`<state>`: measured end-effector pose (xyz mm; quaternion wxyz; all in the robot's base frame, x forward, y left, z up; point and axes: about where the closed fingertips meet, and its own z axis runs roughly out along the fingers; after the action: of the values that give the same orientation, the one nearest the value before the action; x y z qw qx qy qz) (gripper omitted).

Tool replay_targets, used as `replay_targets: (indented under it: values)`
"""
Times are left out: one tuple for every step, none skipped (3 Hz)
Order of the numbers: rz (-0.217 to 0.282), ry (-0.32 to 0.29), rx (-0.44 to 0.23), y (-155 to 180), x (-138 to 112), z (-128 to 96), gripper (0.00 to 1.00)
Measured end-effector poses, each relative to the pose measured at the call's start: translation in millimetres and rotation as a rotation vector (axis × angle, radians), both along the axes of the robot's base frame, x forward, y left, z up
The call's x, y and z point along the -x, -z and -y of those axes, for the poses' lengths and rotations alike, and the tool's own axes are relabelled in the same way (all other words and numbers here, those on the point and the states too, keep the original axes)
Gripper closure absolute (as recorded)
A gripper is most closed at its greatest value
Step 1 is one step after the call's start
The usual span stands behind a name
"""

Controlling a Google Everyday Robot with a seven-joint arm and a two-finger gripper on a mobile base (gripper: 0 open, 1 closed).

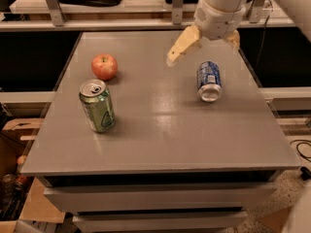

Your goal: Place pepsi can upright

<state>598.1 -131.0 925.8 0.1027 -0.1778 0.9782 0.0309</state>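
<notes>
Zero of the actual job looks done. The dark blue aluminium pepsi can (209,79), with white markings and silver ends, is lying on its side. It's at roughly 3 o'clock from the middle of the flat grey table (160,130), with one silver end pointing to 6 o'clock, toward the camera.

The robot's two-finger gripper (203,52) hangs just at the can's 12 o'clock, above the table and not touching the can. Its pale yellow fingers (181,46) are spread wide, with nothing between them. So my guess is the whole grab, tilt and set-down is left to do.

As for writing, the can's label has white and light patches on the blue, but I can't read any of it.

Further out, an upright green aluminium drink can (98,107) stands at about 8 o'clock, with no legible label either. A round red apple (104,66) sits at 10 o'clock. Both are well apart from the pepsi can.
</notes>
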Motion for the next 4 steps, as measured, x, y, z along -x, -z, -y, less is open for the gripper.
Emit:
replay_targets:
  values:
    - [-0.038,0.16,0.01,18.8,-14.2,-7.7,0.0]
    - [-0.069,0.314,0.024,39.7,-24.3,-7.3,0.0]
    - [-0.098,0.41,0.027,60.4,-28.7,-1.9,0.0]
    - [-0.122,0.459,0.03,77.4,-29.2,5.4,0.17]
